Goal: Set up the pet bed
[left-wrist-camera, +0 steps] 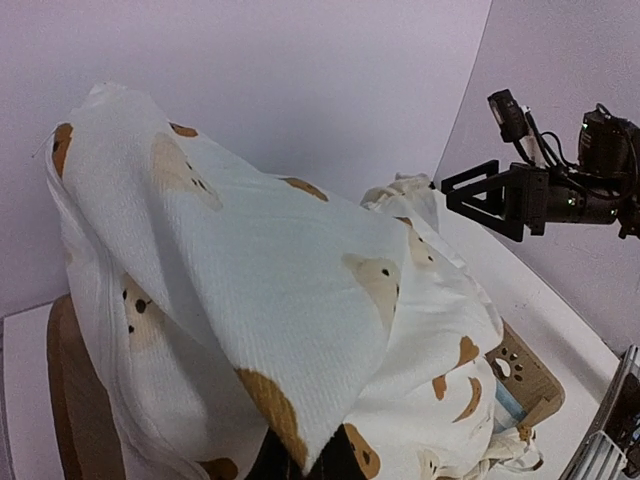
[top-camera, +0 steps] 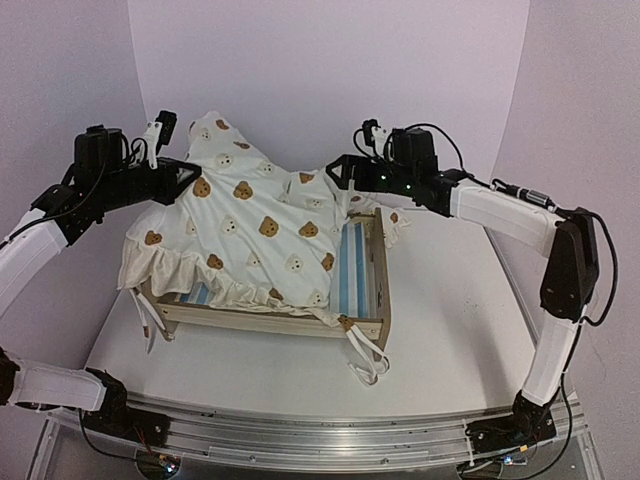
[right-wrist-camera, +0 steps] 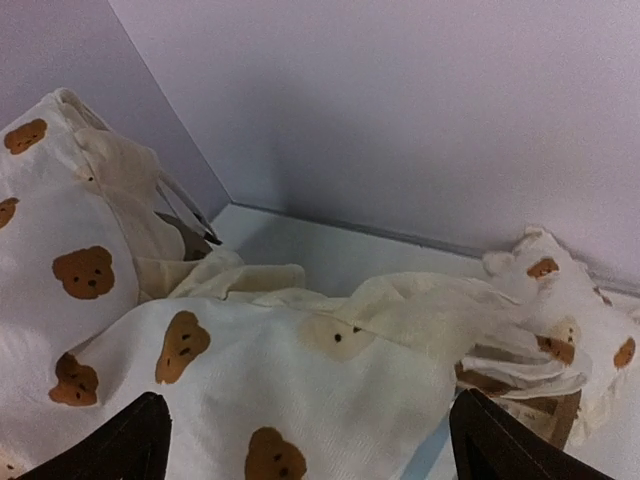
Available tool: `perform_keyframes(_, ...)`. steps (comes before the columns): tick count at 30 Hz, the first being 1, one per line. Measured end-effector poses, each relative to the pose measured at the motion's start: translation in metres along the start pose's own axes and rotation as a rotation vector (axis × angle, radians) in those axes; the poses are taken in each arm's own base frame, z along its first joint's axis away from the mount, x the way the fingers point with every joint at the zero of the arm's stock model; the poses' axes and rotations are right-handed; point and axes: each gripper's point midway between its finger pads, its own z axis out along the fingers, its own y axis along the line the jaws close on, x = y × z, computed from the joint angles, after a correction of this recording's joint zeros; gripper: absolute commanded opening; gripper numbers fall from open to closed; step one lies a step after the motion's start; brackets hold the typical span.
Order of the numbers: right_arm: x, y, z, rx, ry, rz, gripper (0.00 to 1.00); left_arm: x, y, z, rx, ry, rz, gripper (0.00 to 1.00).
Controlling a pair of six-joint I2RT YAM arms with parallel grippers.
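While the left end effector [top-camera: 193,178] is clenched on the bear-print bedding [top-camera: 260,225] at the upper left of the top view, the right end effector [top-camera: 338,175] hangs released over the cloth. Mid-frame on the bench [top-camera: 450,330] sits the pet bed [top-camera: 378,285], mostly covered, with its striped base showing at its right end.

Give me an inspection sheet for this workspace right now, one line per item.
Surface: white table, carrying the bed.
Job's things: small light-wood pet bed, blue-and-white striped base partly showing; cream bear-print ruffled bedding draped over it, one corner lifted.
Clutter: nothing seen.
Grippers: left gripper shut on the bedding's corner; right gripper open over the bedding.
Cables: black cables loop along both arms.
Surroundings: pale lilac walls; metal rail at the near edge.
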Motion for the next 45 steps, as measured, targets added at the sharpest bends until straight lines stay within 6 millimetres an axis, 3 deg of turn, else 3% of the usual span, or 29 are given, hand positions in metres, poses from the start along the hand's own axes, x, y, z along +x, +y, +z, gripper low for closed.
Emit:
perform_keyframes(5,0.036,-0.014,-0.03,0.039,0.185,0.096,0.98,0.005,0.005,0.001,-0.027,0.012,-0.028,0.0)
perform_keyframes(10,0.039,-0.021,-0.081,0.041,0.227,0.209,0.89,0.006,0.01,0.003,-0.048,0.016,-0.039,0.0)
perform_keyframes(14,0.045,-0.01,-0.093,-0.026,0.258,0.268,0.75,0.007,0.011,0.004,-0.052,0.019,-0.039,0.0)
perform_keyframes(18,0.094,0.024,-0.078,-0.124,0.404,0.294,0.5,0.006,0.012,0.006,-0.057,0.016,-0.038,0.0)
perform_keyframes(23,0.162,0.047,-0.078,-0.152,0.601,0.278,0.46,0.007,0.016,0.009,-0.073,0.019,-0.022,0.0)
perform_keyframes(28,0.198,0.064,-0.112,-0.147,0.684,0.131,0.36,0.007,0.019,0.01,-0.088,0.017,-0.006,0.0)
perform_keyframes(32,0.225,0.091,-0.164,-0.163,0.68,-0.052,0.25,0.007,0.021,0.012,-0.094,0.015,0.007,0.0)
perform_keyframes(35,0.243,0.089,-0.194,-0.139,0.653,-0.163,0.2,0.008,0.021,0.013,-0.094,0.018,0.007,0.0)
perform_keyframes(38,0.259,0.076,-0.197,-0.085,0.642,-0.285,0.19,0.008,0.021,0.014,-0.094,0.02,0.006,0.0)
perform_keyframes(45,0.286,0.07,-0.175,-0.002,0.635,-0.583,0.11,0.008,0.022,0.016,-0.094,0.018,0.009,0.0)
